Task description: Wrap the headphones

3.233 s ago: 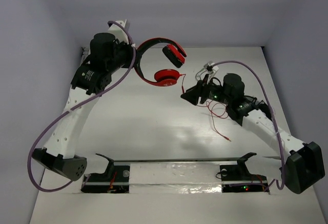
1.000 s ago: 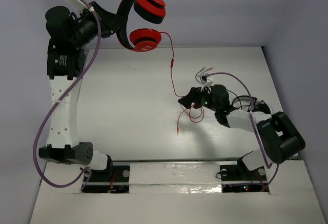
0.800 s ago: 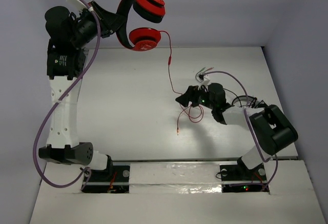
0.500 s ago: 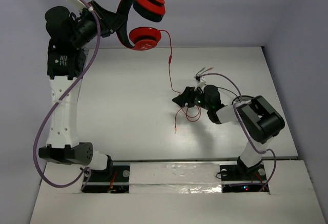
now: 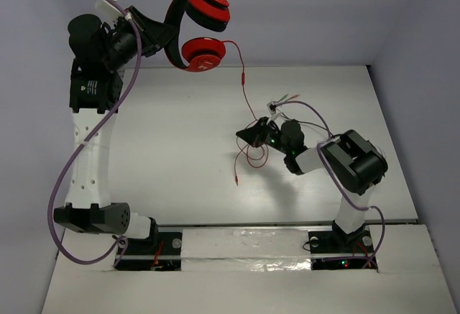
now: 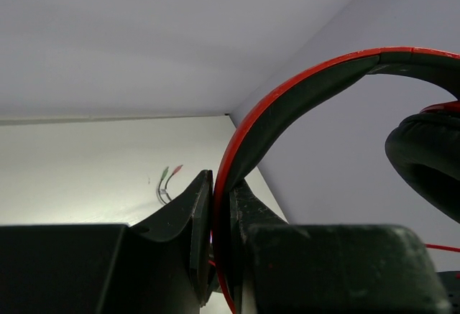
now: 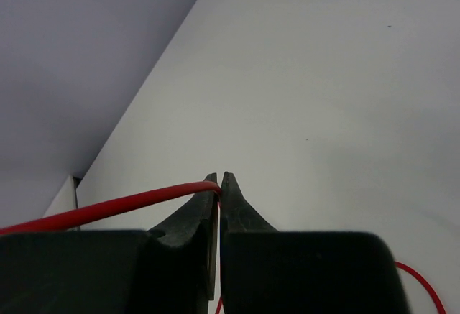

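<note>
Got the red over-ear headphones point(image 5: 203, 53) held up high, their thin red cable point(image 5: 244, 88) pinched low over the white desk point(image 5: 165, 134)

Nearest, the cable's plug end lies loose on the desk. The right wrist view shows the right fingers point(image 7: 190, 217) pressed together on the cable, but from above that pinch is just a dark blob and the loops under it are hard to untangle by eye. Just past it lies a thin dark cable with green and red plugs point(image 5: 284, 100). Farthest back, the left fingers point(image 6: 192, 220) clamp the black-lined headband up in midair. That wrist view cuts off all but one ear pad's edge. There's lots of bare desk on the left.
</note>
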